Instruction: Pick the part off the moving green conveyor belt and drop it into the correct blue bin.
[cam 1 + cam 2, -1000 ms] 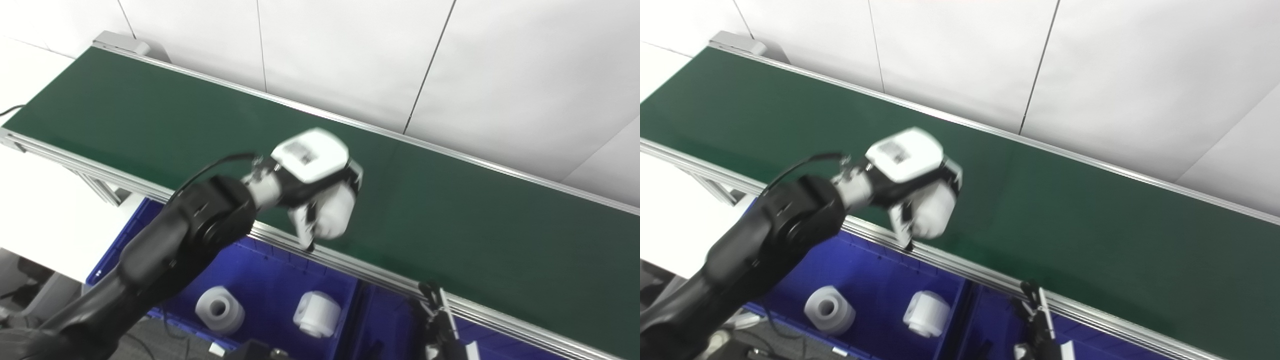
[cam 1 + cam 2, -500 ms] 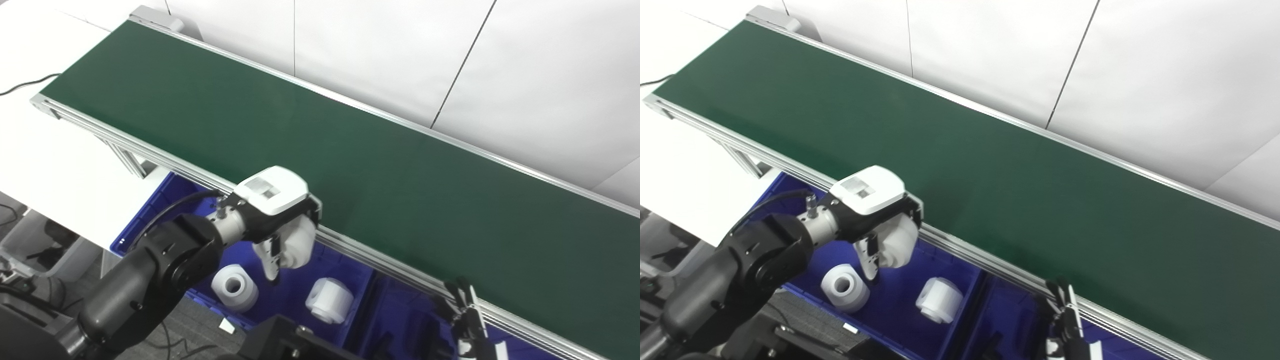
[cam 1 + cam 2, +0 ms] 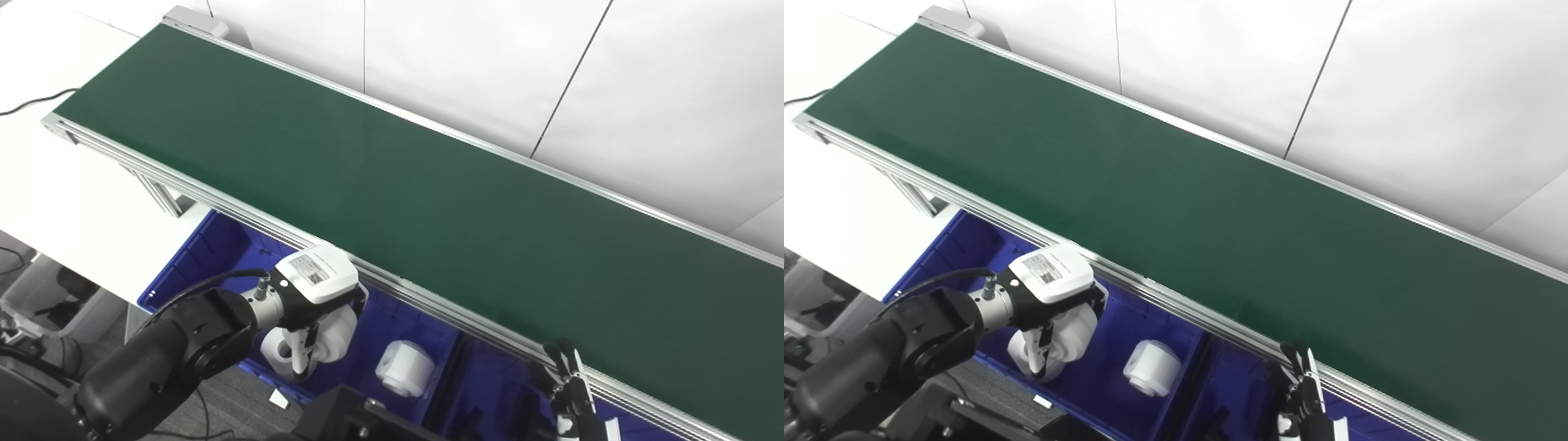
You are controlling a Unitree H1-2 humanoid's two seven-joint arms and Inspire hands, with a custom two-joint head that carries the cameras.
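reaching down over the blue bin (image 3: pixel 202 257), left hand (image 3: pixel 315 300) clutching a white part (image 3: pixel 335 331), right hand (image 3: pixel 569 392) unclear

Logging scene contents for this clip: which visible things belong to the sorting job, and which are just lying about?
Part of the job:
- left hand, shut on the white part
- blue bin under it, holding two more white parts
- green conveyor belt, bare
- right hand, waiting by the belt rail

Lying about:
- black cable on the white table
- grey tub on the floor

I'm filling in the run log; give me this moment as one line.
left hand: holds white part over left blue bin | bin: two white parts | green conveyor belt: bare | right hand: idle, low
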